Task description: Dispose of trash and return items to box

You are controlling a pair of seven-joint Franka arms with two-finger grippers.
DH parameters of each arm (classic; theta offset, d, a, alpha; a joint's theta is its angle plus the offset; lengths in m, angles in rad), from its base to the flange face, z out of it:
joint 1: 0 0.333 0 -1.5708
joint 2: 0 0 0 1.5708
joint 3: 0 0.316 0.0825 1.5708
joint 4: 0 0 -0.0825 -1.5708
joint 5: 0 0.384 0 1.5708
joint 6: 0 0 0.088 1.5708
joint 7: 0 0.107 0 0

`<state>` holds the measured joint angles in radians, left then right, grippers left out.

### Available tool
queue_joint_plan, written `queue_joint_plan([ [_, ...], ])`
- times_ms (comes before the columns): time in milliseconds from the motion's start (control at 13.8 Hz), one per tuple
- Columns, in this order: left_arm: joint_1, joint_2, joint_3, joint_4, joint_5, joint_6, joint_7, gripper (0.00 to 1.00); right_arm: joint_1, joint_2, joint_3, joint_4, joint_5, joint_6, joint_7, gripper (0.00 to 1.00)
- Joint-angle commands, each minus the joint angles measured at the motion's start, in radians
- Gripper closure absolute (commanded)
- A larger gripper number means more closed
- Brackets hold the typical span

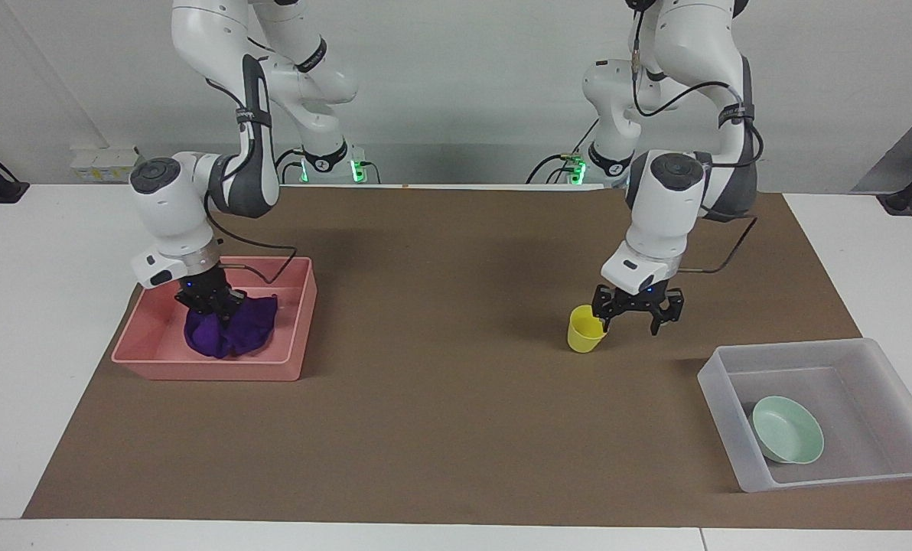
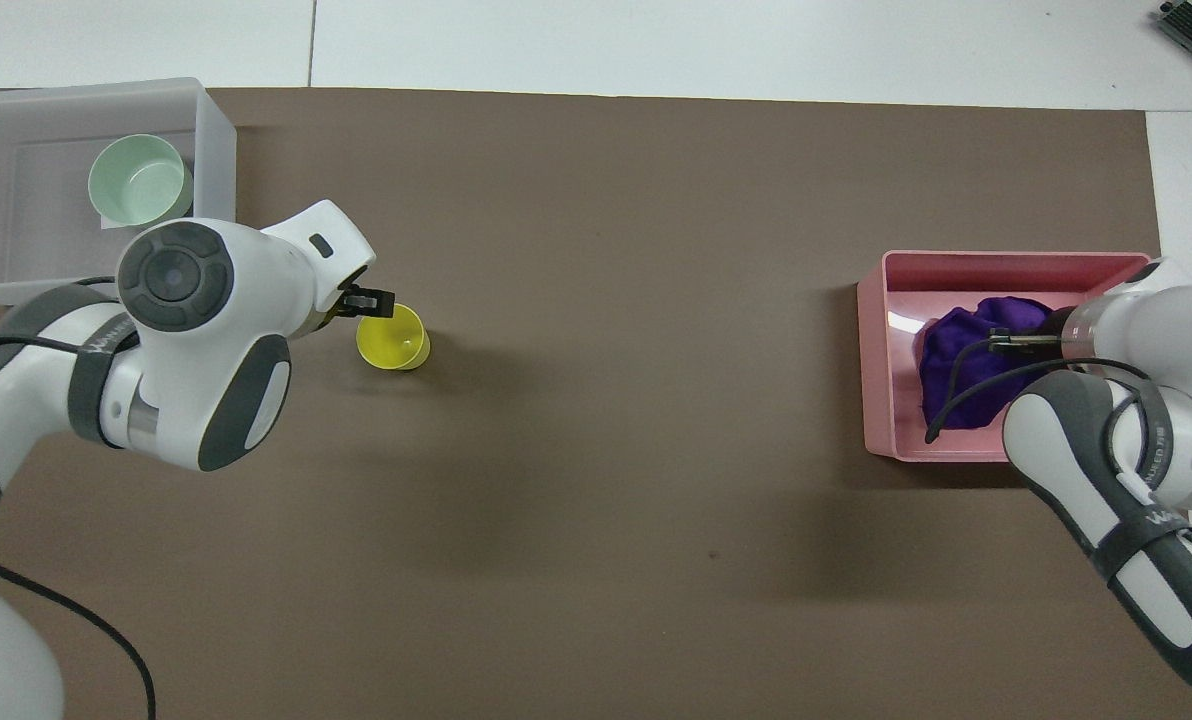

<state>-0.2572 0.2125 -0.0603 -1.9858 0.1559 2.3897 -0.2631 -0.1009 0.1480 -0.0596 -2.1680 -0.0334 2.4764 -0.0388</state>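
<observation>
The yellow cup (image 1: pixel 586 329) stands upright on the brown mat, also seen in the overhead view (image 2: pixel 393 337). My left gripper (image 1: pixel 638 317) is open and low beside the cup, toward the box, with one finger at the cup's rim; it also shows in the overhead view (image 2: pixel 361 300). The mint-green bowl (image 1: pixel 789 430) lies in the clear box (image 1: pixel 846 348) at the left arm's end, also seen from overhead (image 2: pixel 139 180). My right gripper (image 1: pixel 215 302) is shut on the purple cloth (image 1: pixel 234 333), which rests bunched on the floor of the pink tray (image 1: pixel 207 369).
The pink tray (image 2: pixel 881 370) sits at the right arm's end of the mat and the clear box (image 2: pixel 214 150) at the left arm's end. The brown mat (image 1: pixel 441 398) lies bare between them, apart from the cup.
</observation>
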Motion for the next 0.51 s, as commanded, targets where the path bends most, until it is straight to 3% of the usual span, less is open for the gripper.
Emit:
queue_joint_plan([
  [0, -0.047, 0.059, 0.017, -0.028, 0.013, 0.095, -0.091, 0.56, 0.001, -0.021, 0.015, -0.033, 0.01, 0.016, 0.06, 1.0],
  [72, -0.047, 0.056, 0.017, -0.041, 0.013, 0.092, -0.091, 0.85, 0.013, -0.021, 0.015, -0.033, 0.01, 0.016, 0.062, 0.99],
  [145, -0.047, 0.056, 0.017, -0.039, 0.013, 0.085, -0.093, 1.0, 0.015, -0.019, 0.015, -0.032, 0.01, 0.016, 0.06, 0.52],
  [217, -0.047, 0.051, 0.019, -0.036, 0.013, 0.083, -0.091, 1.0, 0.015, -0.021, 0.015, -0.029, 0.01, 0.013, 0.057, 0.01],
  [434, -0.039, 0.042, 0.019, -0.036, 0.013, 0.069, -0.091, 1.0, 0.02, -0.047, 0.026, -0.007, 0.01, -0.019, 0.066, 0.0],
])
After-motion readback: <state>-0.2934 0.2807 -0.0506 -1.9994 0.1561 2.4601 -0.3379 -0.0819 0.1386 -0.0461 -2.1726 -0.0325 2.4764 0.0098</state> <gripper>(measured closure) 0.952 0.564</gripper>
